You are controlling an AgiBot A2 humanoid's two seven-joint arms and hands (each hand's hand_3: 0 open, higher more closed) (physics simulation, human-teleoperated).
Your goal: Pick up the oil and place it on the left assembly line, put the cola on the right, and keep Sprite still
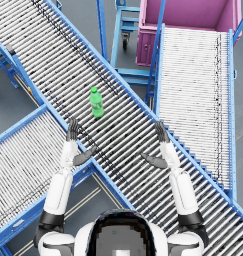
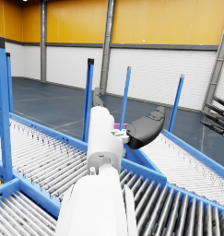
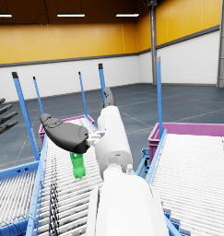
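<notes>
A green Sprite bottle (image 1: 96, 102) stands upright on the middle roller conveyor (image 1: 123, 130), ahead of both hands; in the right wrist view the Sprite bottle (image 3: 77, 166) shows just beyond the thumb. My left hand (image 1: 75, 145) hovers open over the conveyor's left rail, below and left of the bottle. My right hand (image 1: 159, 148) is open too, over the rollers to the bottle's lower right. In the wrist views the left hand (image 2: 143, 129) and the right hand (image 3: 67, 133) hold nothing. No oil or cola is in view.
A left conveyor (image 1: 23, 155) lies lower at the left and a right conveyor (image 1: 193, 95) runs at the right. A pink bin (image 1: 193, 20) stands at the far end of the right line. Blue frame posts (image 2: 88, 99) rise beside the rails.
</notes>
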